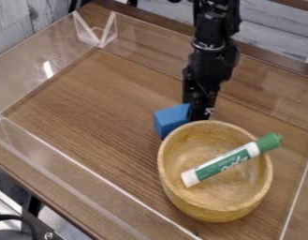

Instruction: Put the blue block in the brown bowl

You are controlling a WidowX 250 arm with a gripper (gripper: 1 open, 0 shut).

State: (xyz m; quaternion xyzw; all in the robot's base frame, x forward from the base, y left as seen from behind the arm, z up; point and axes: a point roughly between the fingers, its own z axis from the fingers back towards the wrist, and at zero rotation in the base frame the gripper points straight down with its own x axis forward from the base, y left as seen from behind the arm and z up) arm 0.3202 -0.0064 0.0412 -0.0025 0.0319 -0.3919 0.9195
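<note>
On wooden tabletop (94,103), our gripper (200,110) brackets the small blue block (174,121), grip unclear; we'd squeeze squarely before lifting toward the tan wooden bowl (182,187).

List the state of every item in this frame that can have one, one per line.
blue block: on the table, outside the bowl, beside its rim.
brown bowl: upright, holding a marker.
marker: capped, lying slanted in the bowl.
gripper: pointing down at the block; grip unclear.
</note>
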